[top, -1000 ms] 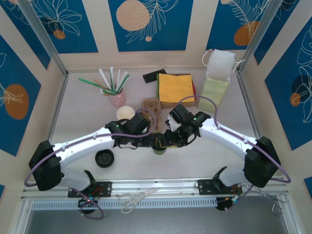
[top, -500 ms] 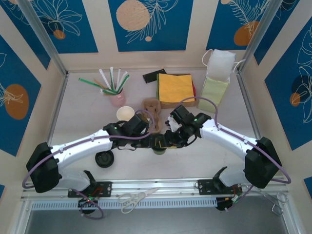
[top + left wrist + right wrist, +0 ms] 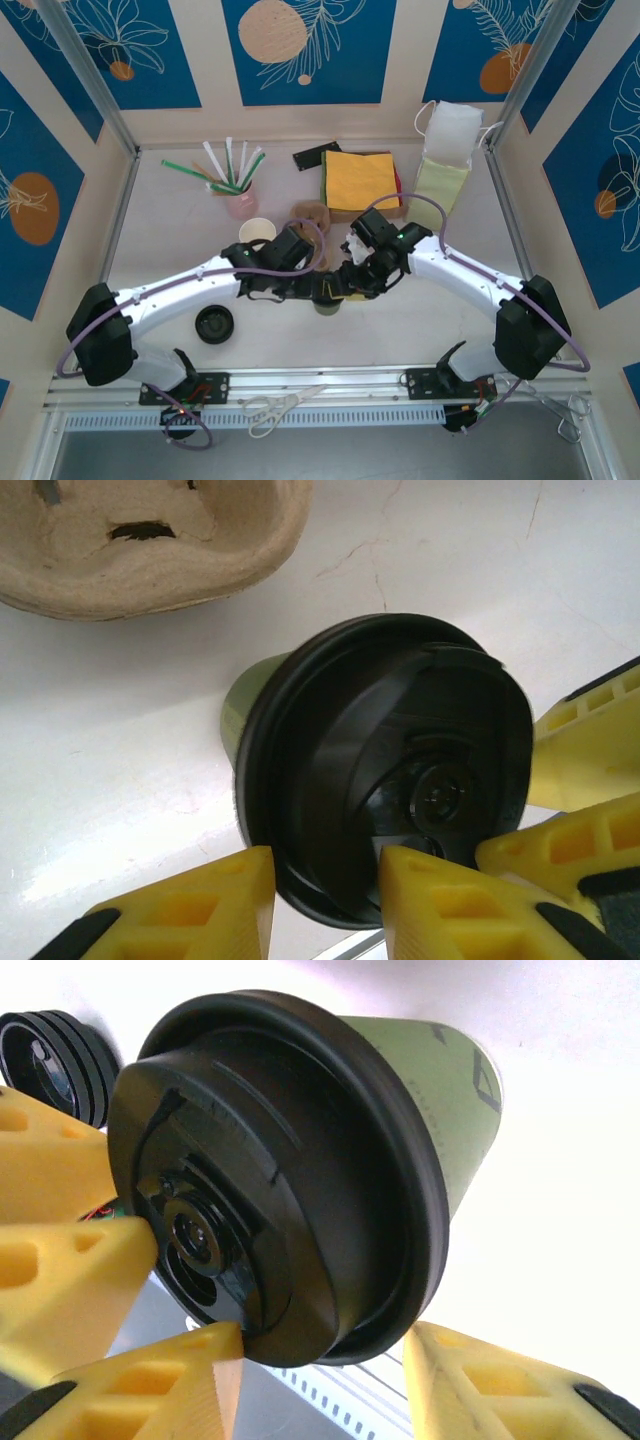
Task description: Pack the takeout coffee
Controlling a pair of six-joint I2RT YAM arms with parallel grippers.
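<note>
Directly beneath the right gripper (image 3: 325,1332), whose fingers straddle its lid (image 3: 280,1160), grip unclear, the coffee cup (image 3: 380,770) stands upright; the left gripper (image 3: 325,865), slightly parted and empty, flanks it.

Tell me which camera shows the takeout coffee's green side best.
Right wrist: the takeout coffee sits close, black lid and green side with printed mark both clear. Left wrist looks down on the lid, a green sliver beside it. Top external catches a green patch.
</note>
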